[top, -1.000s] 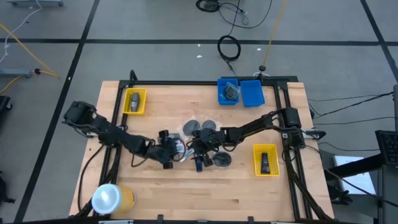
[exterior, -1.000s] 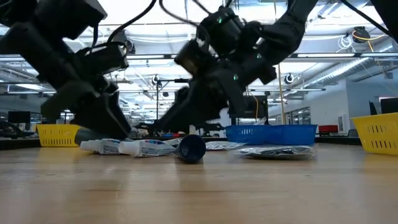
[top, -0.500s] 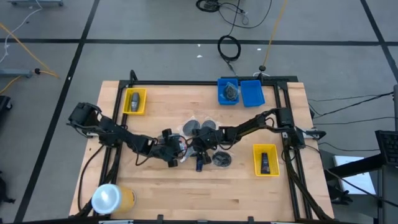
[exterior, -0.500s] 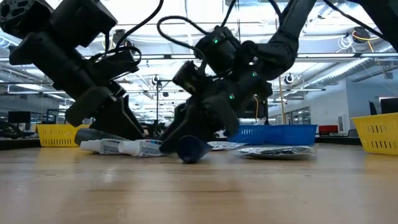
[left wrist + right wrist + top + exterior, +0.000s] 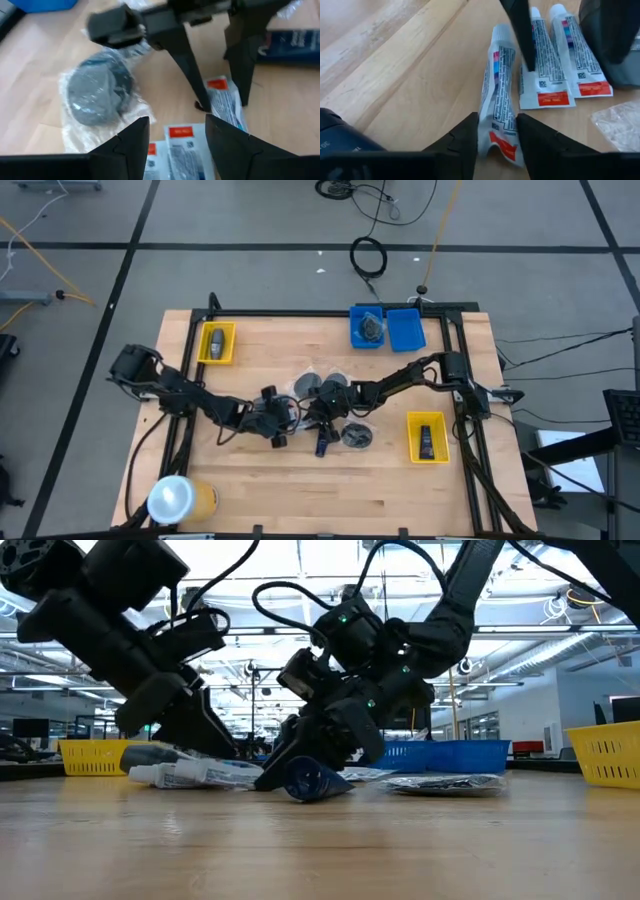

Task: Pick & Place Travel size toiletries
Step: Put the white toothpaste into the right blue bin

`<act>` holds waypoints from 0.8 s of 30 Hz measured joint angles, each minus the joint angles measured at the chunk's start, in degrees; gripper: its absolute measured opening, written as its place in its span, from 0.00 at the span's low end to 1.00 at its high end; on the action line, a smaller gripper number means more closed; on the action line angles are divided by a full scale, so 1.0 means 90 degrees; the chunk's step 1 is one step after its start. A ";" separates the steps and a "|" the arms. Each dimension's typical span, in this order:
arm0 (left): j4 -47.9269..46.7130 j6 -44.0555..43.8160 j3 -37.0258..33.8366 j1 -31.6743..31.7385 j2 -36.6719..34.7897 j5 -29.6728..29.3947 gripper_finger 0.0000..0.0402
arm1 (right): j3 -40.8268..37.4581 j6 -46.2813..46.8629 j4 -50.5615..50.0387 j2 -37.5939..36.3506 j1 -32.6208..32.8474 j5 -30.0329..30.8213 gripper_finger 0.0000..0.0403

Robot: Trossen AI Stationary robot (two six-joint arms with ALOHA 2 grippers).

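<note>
Several white tubes with red and blue marks lie flat mid-table; the nearest one (image 5: 496, 107) reaches between the fingers of my right gripper (image 5: 495, 142), which is closing on it. My left gripper (image 5: 177, 145) is open, its fingers standing either side of another tube (image 5: 184, 150) from the table's left. A grey disc in a clear bag (image 5: 97, 92) and a dark mini bottle (image 5: 322, 442) lie close by. In the low view the right gripper (image 5: 275, 775) is down at the table beside the bottle (image 5: 305, 780). My right gripper has the white tube's flat crimped end (image 5: 502, 145) between its two fingers, which lie along the tube's two edges. It comes slanting down from the table's right. The end bows up a little between the fingers; the rest of the tube lies on the table.
Two more bagged discs (image 5: 338, 380) (image 5: 355, 437) lie around the grippers. Two blue bins (image 5: 385, 328) stand at the far edge, a yellow bin (image 5: 216, 343) far left, another (image 5: 428, 437) at the right. A big yellow tub (image 5: 180, 498) sits near left.
My right gripper has come down to the table toward the tubes, and stands low beside the dark bottle.
</note>
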 joint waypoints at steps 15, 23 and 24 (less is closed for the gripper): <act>-0.1194 -0.0607 0.0002 -0.0151 -0.1258 -0.1119 0.47 | -0.1042 0.0919 0.0100 -0.0902 0.0025 0.0552 0.14; -0.0656 -0.0617 0.0000 -0.0089 -0.1149 -0.1302 0.47 | -0.2792 0.1860 0.0947 -0.2580 0.0192 0.1963 0.13; -0.0504 -0.0602 0.0000 -0.0065 -0.1123 -0.1315 0.47 | -0.2989 0.1988 0.0922 -0.2859 0.0219 0.2219 0.13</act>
